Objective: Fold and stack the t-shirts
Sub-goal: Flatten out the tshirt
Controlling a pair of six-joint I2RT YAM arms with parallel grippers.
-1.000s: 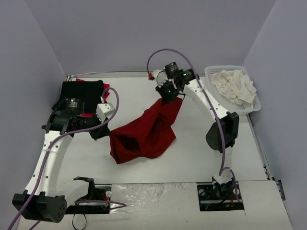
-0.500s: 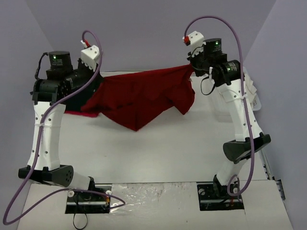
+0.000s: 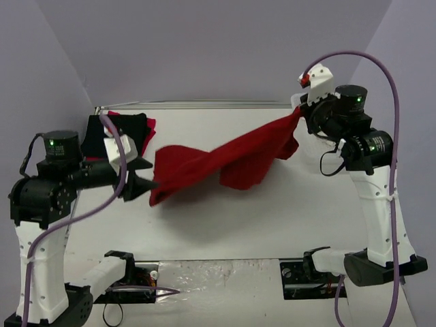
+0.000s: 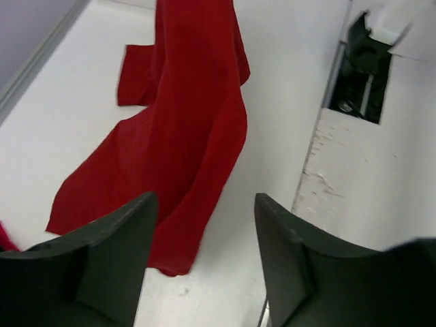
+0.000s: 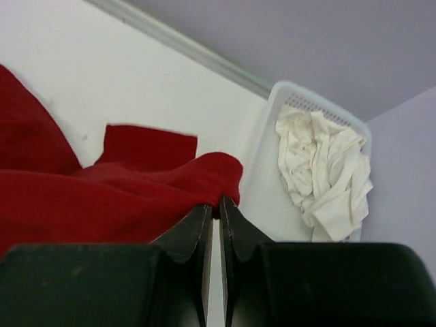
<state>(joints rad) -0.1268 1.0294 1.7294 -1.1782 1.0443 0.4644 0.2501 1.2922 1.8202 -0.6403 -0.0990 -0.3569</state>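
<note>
A dark red t-shirt (image 3: 225, 160) hangs stretched above the table, from my right gripper (image 3: 298, 114) down towards the left. My right gripper (image 5: 216, 204) is shut on one edge of this shirt (image 5: 102, 197). My left gripper (image 3: 143, 185) is open, just left of the shirt's loose low end. In the left wrist view the gripper (image 4: 204, 231) has nothing between its fingers, and the shirt (image 4: 184, 122) trails beyond them over the table. A folded black t-shirt (image 3: 119, 129) lies at the back left on top of a bright red one (image 3: 150, 127).
A white lattice basket (image 5: 300, 92) stands at the back right with crumpled cream-white shirts (image 5: 320, 163) in it; my right arm hides it in the top view. A rail (image 3: 204, 104) runs along the table's back edge. The arm mounts (image 3: 313, 272) sit at the near edge.
My left gripper has opened and let go of the dark red shirt, and that arm has dropped. The shirt's left end has fallen. The right arm has swung right, still holding it.
</note>
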